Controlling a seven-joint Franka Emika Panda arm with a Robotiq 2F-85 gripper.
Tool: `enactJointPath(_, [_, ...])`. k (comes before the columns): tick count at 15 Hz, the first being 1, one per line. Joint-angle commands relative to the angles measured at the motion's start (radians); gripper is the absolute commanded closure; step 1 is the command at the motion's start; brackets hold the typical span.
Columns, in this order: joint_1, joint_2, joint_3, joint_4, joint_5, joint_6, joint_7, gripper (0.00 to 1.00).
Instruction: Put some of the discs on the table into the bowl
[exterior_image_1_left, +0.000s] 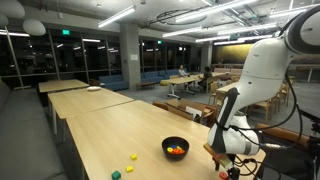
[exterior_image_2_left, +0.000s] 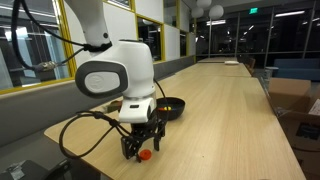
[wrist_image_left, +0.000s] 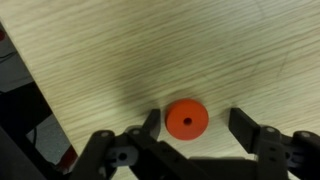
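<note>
Gripper: black two-finger gripper (wrist_image_left: 196, 120) low over the pale light-wood table (wrist_image_left: 150, 50), fingers parted, not gripping.
Disc: small flat orange-red disc (wrist_image_left: 186, 120) lies between the fingers.
Bowl: small round black bowl (exterior_image_1_left: 175, 143) nearby, holding coloured pieces.

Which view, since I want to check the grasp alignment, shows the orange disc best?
The wrist view: the orange disc shows large, lying flat on the table between the jaws, with gaps either side. In one exterior view it is a small but clear disc under the jaws; in the other it is just a small speck.
</note>
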Motion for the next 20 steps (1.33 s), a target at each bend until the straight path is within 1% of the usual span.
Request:
enactJointPath(1, [0.057, 0.007, -0.053, 0.001, 0.018, 0.009, -0.029, 0.57])
enactJointPath(3, [0.079, 0.007, -0.078, 0.003, 0.017, 0.005, -0.034, 0.73])
enactJointPath(4, [0.093, 0.006, -0.092, 0.003, 0.015, 0.004, -0.034, 0.78])
enactJointPath(5, [0.106, 0.006, -0.108, 0.003, 0.012, 0.002, -0.034, 0.75])
enactJointPath(8, [0.159, 0.003, -0.172, 0.002, -0.012, -0.007, -0.034, 0.75])
enactJointPath(10, [0.203, 0.004, -0.227, 0.002, -0.036, -0.013, -0.029, 0.75])
enactJointPath(13, [0.27, 0.001, -0.317, 0.002, -0.085, -0.024, -0.022, 0.78])
enactJointPath(20, [0.422, -0.014, -0.513, 0.003, -0.211, -0.046, -0.002, 0.77])
